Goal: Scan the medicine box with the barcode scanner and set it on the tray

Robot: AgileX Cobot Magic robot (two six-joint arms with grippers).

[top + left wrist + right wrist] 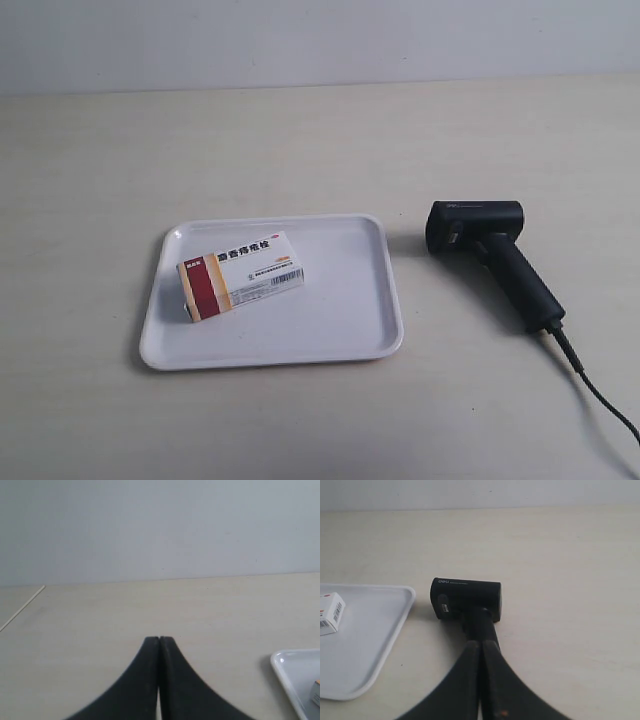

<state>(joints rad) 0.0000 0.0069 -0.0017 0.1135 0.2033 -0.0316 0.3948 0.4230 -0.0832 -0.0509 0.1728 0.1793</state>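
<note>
The medicine box (pixel 240 274), white with a dark red end band, lies flat on the left half of the white tray (pixel 350 300). To the right of the tray, the black barcode scanner (pixel 490 250) lies on the table on its side, and its cable (pixel 590 385) runs off toward the near right. No arm shows in the exterior view. In the right wrist view my right gripper (pixel 481 643) is shut and empty, lined up with the scanner (pixel 467 597) handle. My left gripper (pixel 159 639) is shut over bare table, and the tray's corner (pixel 295 672) shows at the edge.
The table is pale wood with a plain light wall behind it. A thin pale line (pixel 22 607) crosses the table in the left wrist view. The box end with the barcode (pixel 330 612) shows on the tray (pixel 370 630) in the right wrist view.
</note>
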